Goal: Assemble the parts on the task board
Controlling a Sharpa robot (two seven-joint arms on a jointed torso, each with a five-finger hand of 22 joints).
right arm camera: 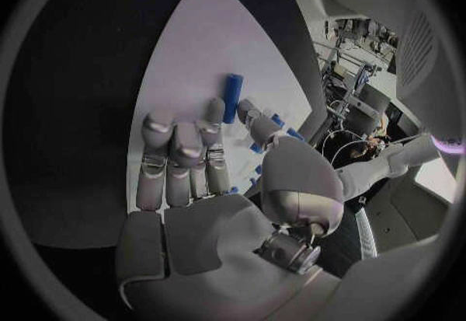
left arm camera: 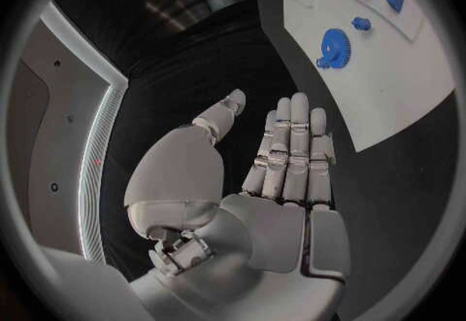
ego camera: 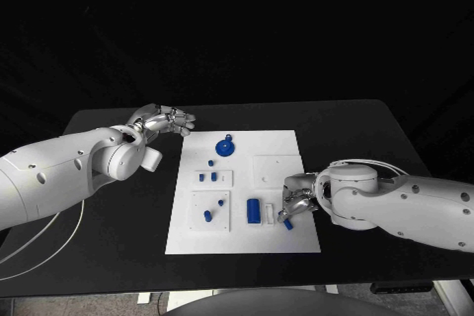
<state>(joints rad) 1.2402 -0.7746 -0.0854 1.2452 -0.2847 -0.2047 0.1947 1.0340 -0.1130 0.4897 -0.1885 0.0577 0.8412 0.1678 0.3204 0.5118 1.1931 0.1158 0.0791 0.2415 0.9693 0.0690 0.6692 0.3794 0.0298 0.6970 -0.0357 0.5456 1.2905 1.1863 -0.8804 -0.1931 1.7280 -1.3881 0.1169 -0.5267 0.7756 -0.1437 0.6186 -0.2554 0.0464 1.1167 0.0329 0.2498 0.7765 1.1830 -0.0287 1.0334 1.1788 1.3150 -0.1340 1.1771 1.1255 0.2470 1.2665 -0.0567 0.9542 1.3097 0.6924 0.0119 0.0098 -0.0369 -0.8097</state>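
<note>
The right hand (ego camera: 296,203) pinches a small blue peg (ego camera: 288,225) over the board (ego camera: 286,244) — likely to fit it. The left hand (ego camera: 163,119) waits aside — fingers apart, holding nothing.

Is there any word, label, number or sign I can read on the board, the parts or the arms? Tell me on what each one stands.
None can be read.
Task board: plain white, no print seen.
Blue parts, such as the gear: no marks seen.
Left robot hand and right robot hand: no lettering seen; the arms show only small dark dots.
</note>
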